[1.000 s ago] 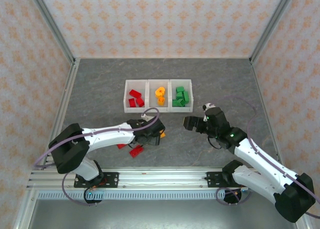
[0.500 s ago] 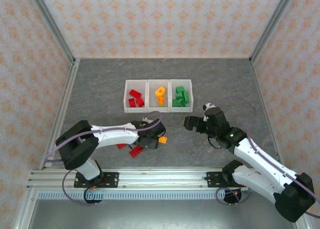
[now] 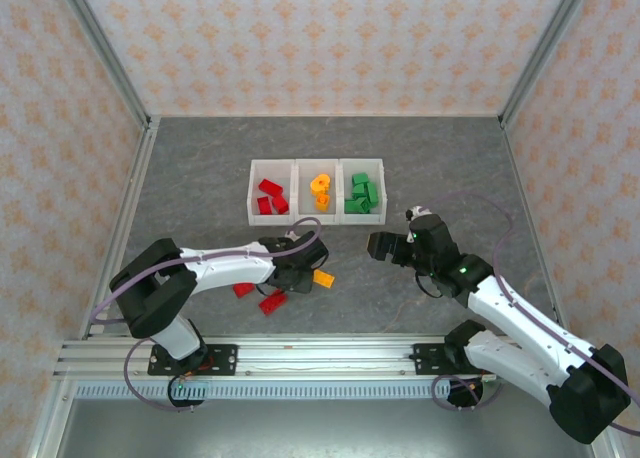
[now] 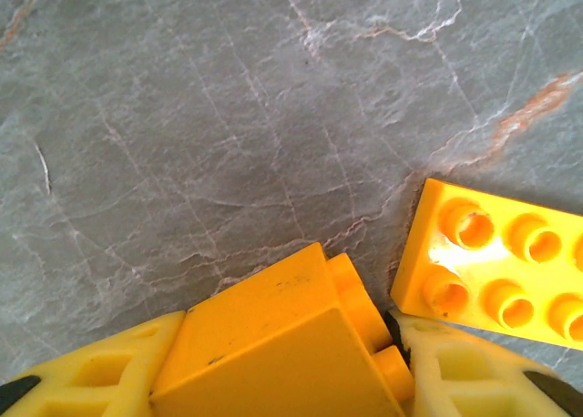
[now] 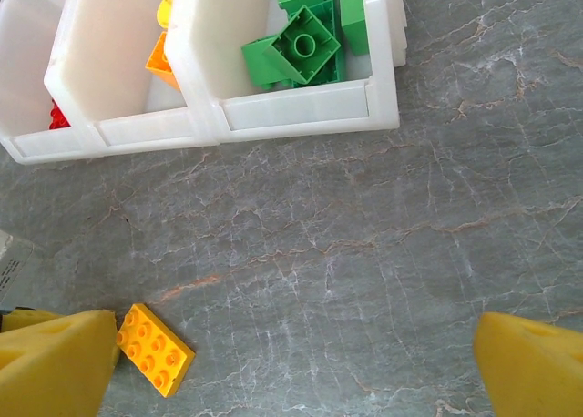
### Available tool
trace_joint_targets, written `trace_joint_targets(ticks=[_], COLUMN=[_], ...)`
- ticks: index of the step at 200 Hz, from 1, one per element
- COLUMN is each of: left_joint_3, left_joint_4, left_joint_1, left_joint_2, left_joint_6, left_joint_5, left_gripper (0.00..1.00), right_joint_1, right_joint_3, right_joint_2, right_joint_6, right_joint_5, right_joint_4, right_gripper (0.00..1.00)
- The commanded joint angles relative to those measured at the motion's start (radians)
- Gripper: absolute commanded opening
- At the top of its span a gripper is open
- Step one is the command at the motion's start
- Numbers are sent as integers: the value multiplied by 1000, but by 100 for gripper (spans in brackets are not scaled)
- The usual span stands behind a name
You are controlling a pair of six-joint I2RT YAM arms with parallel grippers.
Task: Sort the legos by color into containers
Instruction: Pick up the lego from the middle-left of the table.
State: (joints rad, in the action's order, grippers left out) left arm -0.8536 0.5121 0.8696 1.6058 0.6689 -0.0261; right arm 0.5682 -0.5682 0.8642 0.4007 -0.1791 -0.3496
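Orange brick (image 4: 273,344) sits clamped in the left gripper (image 3: 300,279), yellow fingers (image 4: 91,376) pressed to both its sides, low over the grey table (image 4: 228,116). Just beside it a second orange brick (image 3: 323,277) lies flat, studs up. Two red bricks (image 3: 272,301) lie on the table by the left arm, near its wrist. Over on the other side, the right gripper (image 3: 383,246) hangs with jaws wide apart, holding nothing, just short of the bins (image 3: 316,219). In those bins: red pieces (image 3: 270,196) left, orange pieces (image 3: 321,188) middle, green pieces (image 3: 360,195) right.
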Motion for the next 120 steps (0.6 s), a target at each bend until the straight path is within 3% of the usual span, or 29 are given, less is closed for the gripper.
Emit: trace_joint_targets(ticks=[1, 58, 120], left_joint_3=[0, -16, -112], left_joint_4=[-9, -12, 5], left_joint_1=[-22, -19, -59], left_joint_2=[39, -41, -117], left_joint_6=[-23, -31, -76], left_joint_5=[47, 106, 173], left_gripper=[39, 32, 32], right_joint_1=[-2, -2, -2], right_joint_3=[4, 4, -4], right_joint_2=[4, 6, -3], right_joint_6=[9, 9, 11], right_joint_5=[33, 38, 55], right_joint_4=[17, 12, 0], right_gripper=[100, 100, 100])
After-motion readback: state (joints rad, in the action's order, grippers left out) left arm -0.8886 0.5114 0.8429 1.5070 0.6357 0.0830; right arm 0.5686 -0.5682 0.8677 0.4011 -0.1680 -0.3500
